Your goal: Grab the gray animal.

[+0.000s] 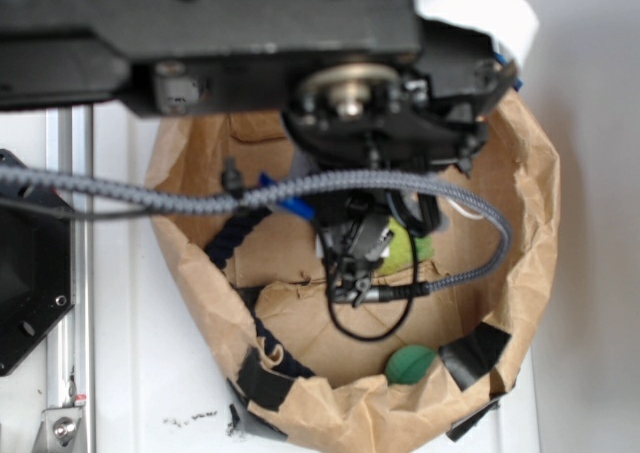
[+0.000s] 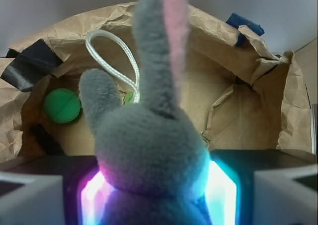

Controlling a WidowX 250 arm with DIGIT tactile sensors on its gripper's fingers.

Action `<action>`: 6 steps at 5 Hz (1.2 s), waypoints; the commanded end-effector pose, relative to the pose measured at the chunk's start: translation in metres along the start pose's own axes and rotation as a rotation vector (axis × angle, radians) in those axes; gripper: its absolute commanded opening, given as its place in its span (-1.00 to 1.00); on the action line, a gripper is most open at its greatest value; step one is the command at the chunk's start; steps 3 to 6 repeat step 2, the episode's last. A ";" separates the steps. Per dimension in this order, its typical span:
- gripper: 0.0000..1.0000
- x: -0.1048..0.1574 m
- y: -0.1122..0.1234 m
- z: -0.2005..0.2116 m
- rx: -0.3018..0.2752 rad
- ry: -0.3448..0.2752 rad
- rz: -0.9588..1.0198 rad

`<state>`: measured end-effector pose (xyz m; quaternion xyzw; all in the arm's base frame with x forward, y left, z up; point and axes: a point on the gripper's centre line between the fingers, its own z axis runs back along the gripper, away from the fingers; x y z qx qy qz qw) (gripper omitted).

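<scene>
The gray animal (image 2: 151,150), a plush bunny, fills the middle of the wrist view from behind, with one pink-lined ear standing straight up and a gray limb at its left. My gripper (image 2: 156,185) is shut on it. The glowing pads (image 2: 221,190) press against both sides of its body. In the exterior view the gripper (image 1: 355,263) hangs inside a brown paper bag (image 1: 530,203), and the arm hides the bunny there.
A lime-green plush (image 1: 408,245) lies near the gripper. A green ball (image 1: 410,363) (image 2: 61,106) rests by the bag's taped wall (image 2: 30,63). A white cord loop (image 2: 114,51) sticks up by the bunny's head, and a blue item (image 1: 285,201) sits at the back left.
</scene>
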<state>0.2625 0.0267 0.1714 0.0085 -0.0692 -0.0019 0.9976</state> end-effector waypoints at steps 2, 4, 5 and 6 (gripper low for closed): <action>-1.00 -0.001 0.011 0.015 0.018 -0.072 -0.006; -1.00 -0.001 0.011 0.015 0.018 -0.072 -0.006; -1.00 -0.001 0.011 0.015 0.018 -0.072 -0.006; -1.00 -0.001 0.011 0.015 0.018 -0.072 -0.006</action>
